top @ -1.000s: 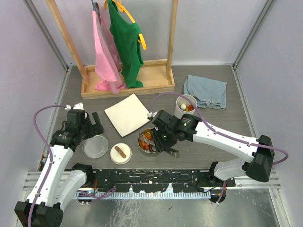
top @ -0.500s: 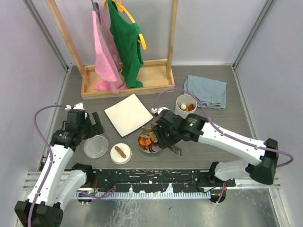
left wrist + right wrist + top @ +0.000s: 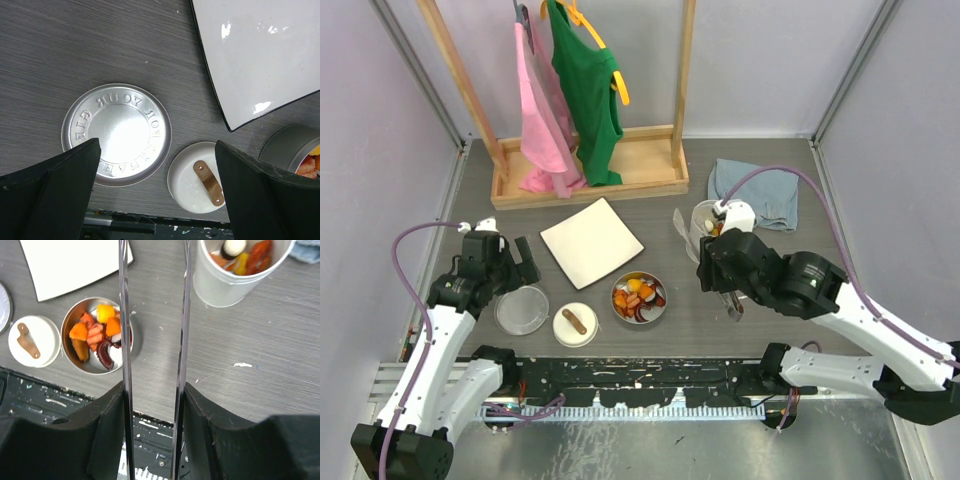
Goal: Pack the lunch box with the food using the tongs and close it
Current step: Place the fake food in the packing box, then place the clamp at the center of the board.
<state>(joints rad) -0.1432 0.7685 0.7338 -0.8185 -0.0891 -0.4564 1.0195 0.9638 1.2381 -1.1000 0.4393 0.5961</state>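
White plate [image 3: 591,243] lying flat just ahead of the left fingers [image 3: 55,195]; blue cloth [image 3: 757,193] crumpled beyond the right fingers [image 3: 105,437]; far back, rack [image 3: 640,165] hanging pink top [image 3: 545,100], green top [image 3: 588,90].

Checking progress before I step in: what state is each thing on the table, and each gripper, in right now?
Shallow tin: open, partly filled with food.
Disc lid: off, flat on the table.
Tall cup: upright, open, food inside.
Small white dish: one brown piece on it.
Square plate: empty.
Tongs: gripped by right gripper, arms apart.
Left gripper: open, empty.
Blue cloth: crumpled.
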